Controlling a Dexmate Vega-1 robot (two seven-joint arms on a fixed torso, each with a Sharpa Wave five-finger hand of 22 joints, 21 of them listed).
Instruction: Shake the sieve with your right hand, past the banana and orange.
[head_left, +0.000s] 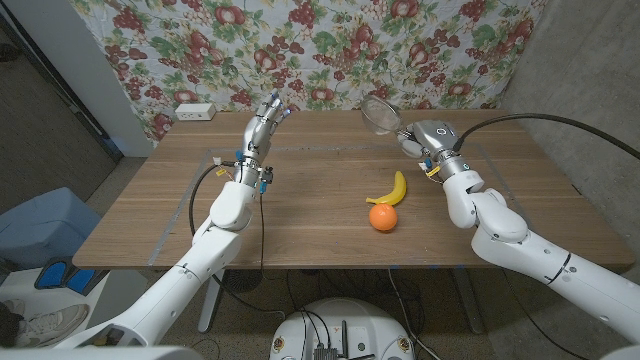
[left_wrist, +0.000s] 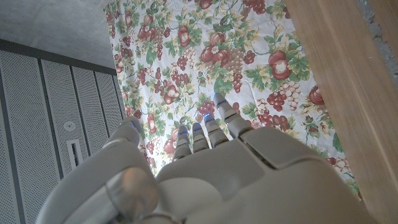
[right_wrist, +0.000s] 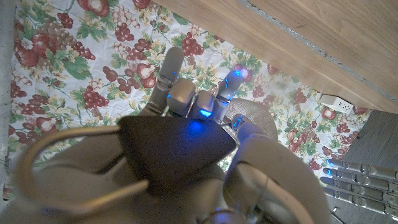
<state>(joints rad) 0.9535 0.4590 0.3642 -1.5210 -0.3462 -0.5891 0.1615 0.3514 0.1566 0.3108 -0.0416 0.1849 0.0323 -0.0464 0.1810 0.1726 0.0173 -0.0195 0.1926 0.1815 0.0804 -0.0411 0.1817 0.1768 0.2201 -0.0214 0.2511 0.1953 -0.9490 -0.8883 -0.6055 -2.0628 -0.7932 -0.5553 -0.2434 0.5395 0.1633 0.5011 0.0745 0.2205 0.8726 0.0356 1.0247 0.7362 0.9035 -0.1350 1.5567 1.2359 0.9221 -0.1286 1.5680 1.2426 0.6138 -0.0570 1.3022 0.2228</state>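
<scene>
My right hand (head_left: 430, 135) grips the handle of a metal mesh sieve (head_left: 378, 112) and holds it above the far right of the wooden table (head_left: 300, 220). The sieve's bowl points toward the floral cloth. In the right wrist view the black handle (right_wrist: 174, 146) lies across the right hand (right_wrist: 205, 180), with a wire loop (right_wrist: 56, 155) beside it. A yellow banana (head_left: 392, 190) and an orange (head_left: 382, 217) lie touching on the table, nearer to me than the sieve. My left hand (head_left: 265, 120) is raised over the far left part, fingers spread, holding nothing; its thumb side faces the camera.
A floral cloth (head_left: 330, 50) hangs behind the table. A white power strip (head_left: 195, 111) sits at the far left edge. A blue bin (head_left: 40, 225) stands on the floor to the left. Tape lines mark a rectangle on the tabletop.
</scene>
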